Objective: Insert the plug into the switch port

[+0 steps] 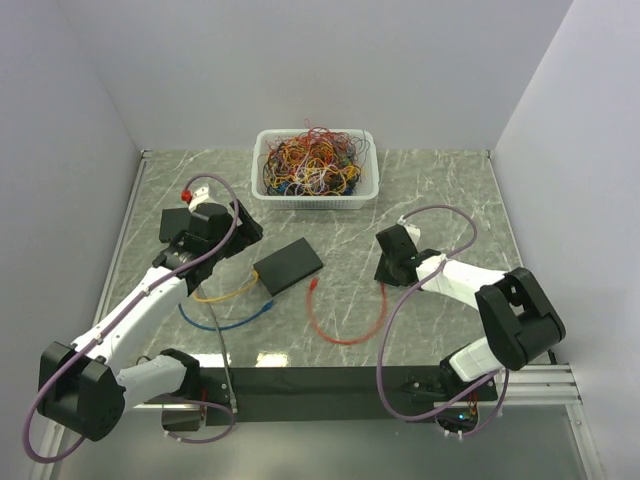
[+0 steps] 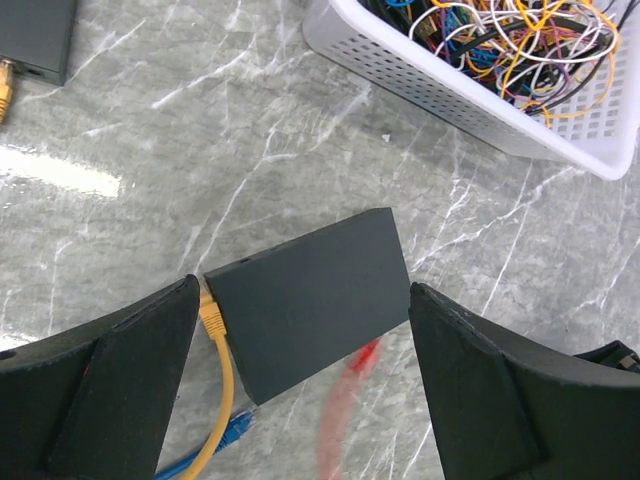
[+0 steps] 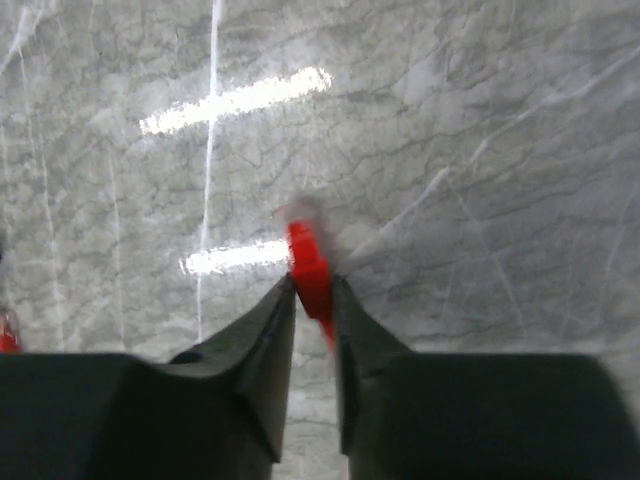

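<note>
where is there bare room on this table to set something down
Bare tabletop lies in the far-right corner, between the cable basket and the right wall, and in a strip between basket and network switch. Crowded: left of the switch and on its near side, where the yellow cable, blue cable and red cable lie.

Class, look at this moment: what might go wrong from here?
1. The right fingers pinch the red cable only at their tips; it may slip or twist.
2. The left fingers stand open, off the switch, so nothing holds it; it may slide when pushed.
3. The yellow plug and blue cable crowd the port side; the red one might snag.
</note>
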{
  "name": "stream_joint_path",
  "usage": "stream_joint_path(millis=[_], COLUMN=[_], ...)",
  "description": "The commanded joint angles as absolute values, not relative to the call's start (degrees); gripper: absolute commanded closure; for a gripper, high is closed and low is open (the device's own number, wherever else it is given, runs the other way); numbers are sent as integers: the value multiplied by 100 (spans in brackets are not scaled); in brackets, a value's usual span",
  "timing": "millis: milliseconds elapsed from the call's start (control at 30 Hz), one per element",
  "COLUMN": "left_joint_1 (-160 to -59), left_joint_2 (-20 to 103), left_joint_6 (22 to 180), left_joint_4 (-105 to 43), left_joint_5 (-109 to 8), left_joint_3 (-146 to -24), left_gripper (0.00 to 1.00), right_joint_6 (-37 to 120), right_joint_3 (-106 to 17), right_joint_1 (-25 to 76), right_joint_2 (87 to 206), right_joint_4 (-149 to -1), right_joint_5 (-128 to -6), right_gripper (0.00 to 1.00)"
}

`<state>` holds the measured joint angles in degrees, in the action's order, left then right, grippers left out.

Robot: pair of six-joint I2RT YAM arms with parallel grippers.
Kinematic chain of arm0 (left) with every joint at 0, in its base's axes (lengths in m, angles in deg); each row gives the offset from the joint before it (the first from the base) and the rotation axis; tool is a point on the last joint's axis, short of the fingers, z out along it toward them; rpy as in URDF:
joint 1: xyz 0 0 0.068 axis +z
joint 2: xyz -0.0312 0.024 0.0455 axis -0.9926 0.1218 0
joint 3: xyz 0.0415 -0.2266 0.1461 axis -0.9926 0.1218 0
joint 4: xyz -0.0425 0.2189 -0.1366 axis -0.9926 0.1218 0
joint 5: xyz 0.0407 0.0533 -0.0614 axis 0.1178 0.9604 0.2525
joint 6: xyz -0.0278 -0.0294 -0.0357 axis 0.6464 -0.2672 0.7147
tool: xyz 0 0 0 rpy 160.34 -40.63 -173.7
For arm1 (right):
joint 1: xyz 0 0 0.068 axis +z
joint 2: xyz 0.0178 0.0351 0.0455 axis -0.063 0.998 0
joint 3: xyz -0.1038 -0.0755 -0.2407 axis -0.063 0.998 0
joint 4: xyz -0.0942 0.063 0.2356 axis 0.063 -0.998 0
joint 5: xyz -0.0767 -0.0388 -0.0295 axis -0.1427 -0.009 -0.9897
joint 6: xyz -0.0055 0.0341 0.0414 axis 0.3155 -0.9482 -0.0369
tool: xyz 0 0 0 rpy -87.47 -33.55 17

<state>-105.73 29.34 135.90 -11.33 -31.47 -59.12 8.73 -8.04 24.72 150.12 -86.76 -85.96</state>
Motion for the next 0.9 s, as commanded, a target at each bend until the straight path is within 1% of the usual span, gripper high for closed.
stream_joint_path(millis=[0, 67, 133, 167, 233, 367, 467, 500, 533, 633, 700, 733, 867], left_joint_1=[-10559, -10559, -10568, -10559, -10559, -10559, -10559, -10559, -10559, -10559, -10568, -10568, -10568], left_joint_2=[2940, 2940, 2932, 2914, 2870, 2572, 2353, 2299, 2220, 1992, 1851, 1807, 1631], left_joint_6=[13493, 13484, 13475, 13466, 13449, 13387, 13343, 13334, 13308, 13317, 13343, 13378, 13589], left_joint_4=[-1363, -1380, -1389, -1398, -1520, -1819, -2099, -2214, -2354, -2838, -3320, -3479, -4323], left_joint_5=[-3237, -3237, -3211, -3210, -3245, -3535, -3711, -3938, -4088, -4668, -5141, -5344, -6066], left_joint_3=[-5881, -5872, -5881, -5872, -5846, -5661, -5565, -5460, -5398, -5160, -4976, -4897, -4379], left_gripper=[8, 8, 9, 9, 9, 9, 9, 9, 9, 11, 12, 13, 17], right_joint_6=[805, 857, 918, 954, 1111, 1604, 1876, 1964, 2139, 2490, 2632, 2720, 2756], right_joint_3=[-808, -826, -922, -975, -1133, -1151, -959, -862, -652, -483, -457, -448, -509], right_joint_1=[2434, 2521, 2626, 2662, 2767, 3022, 3110, 3189, 3268, 3628, 3813, 3918, 4033], right_joint_2=[15119, 15128, 15172, 15189, 15181, 14777, 14321, 14084, 13986, 13749, 13661, 13643, 13730], right_joint_4=[-8554, -8571, -8571, -8562, -8510, -7913, -7125, -6816, -6170, -5340, -5109, -4899, -4511], right_joint_5=[-8446, -8586, -8692, -8771, -8877, -8729, -8211, -7574, -7298, -6287, -6031, -5699, -5037], right_gripper=[81, 88, 90, 95, 99, 100, 100, 100, 100, 100, 100, 100, 100])
